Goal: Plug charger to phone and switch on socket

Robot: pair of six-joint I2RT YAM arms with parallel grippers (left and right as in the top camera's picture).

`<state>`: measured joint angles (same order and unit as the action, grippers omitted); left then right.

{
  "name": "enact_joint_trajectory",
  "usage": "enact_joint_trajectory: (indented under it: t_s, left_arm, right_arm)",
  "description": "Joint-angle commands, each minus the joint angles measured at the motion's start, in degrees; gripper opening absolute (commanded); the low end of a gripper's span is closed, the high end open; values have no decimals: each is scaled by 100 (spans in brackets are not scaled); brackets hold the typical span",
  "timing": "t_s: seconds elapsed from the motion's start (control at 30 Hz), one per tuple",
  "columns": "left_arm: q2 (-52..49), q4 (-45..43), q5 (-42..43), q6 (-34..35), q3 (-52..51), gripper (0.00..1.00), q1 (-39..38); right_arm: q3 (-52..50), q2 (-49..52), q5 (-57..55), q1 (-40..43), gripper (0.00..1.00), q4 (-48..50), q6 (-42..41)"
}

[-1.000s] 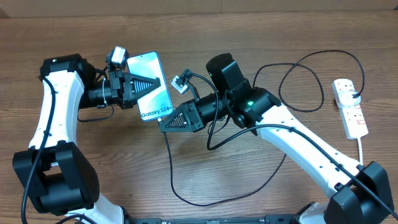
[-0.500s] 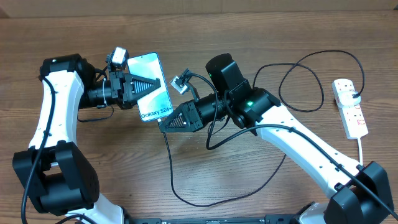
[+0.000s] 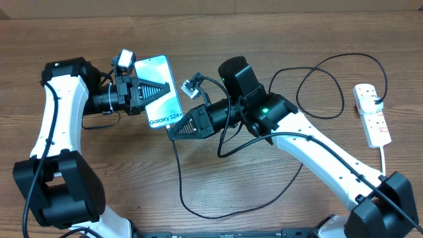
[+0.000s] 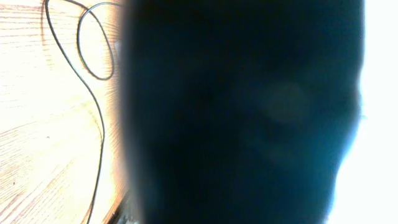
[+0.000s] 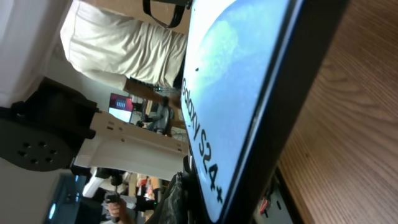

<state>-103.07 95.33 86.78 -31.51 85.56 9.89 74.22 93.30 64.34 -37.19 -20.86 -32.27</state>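
Phone (image 3: 157, 69) clamped in left gripper (image 3: 162, 89) (arm bent, reaching sideways); right gripper (image 3: 172, 132) pinching charger (image 3: 179, 175), at phone's bottom edge.

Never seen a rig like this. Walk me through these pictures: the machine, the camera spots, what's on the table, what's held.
These are two robot arms at a wooden table, each ending in a two-finger gripper. The wide picture looks down from above; the other two come from cameras on the wrists. The left gripper is shut on the phone, so its camera sees mostly a dark blur. The right gripper is shut near the phone's lower end and seems to hold the tip of the charger, a thin black cable looping over the table. The white socket lies apart, out beyond the right arm.
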Motion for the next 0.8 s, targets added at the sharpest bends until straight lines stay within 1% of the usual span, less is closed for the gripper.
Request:
enact_joint_trajectory:
  t_s: [0.0, 0.17, 0.6, 0.77]
  left_arm:
    - [76, 28, 66, -85, 31, 4, -28]
    - [76, 26, 376, -68, 31, 4, -28]
    - [76, -24, 264, -24, 31, 4, -26]
    - [76, -24, 264, -24, 33, 4, -26]
  right_arm:
    - [7, -7, -308, 13, 4, 120, -227]
    - [7, -7, -302, 13, 4, -31, -223]
    - [7, -7, -264, 55, 4, -24, -221]
    - [7, -7, -433, 63, 4, -26, -227]
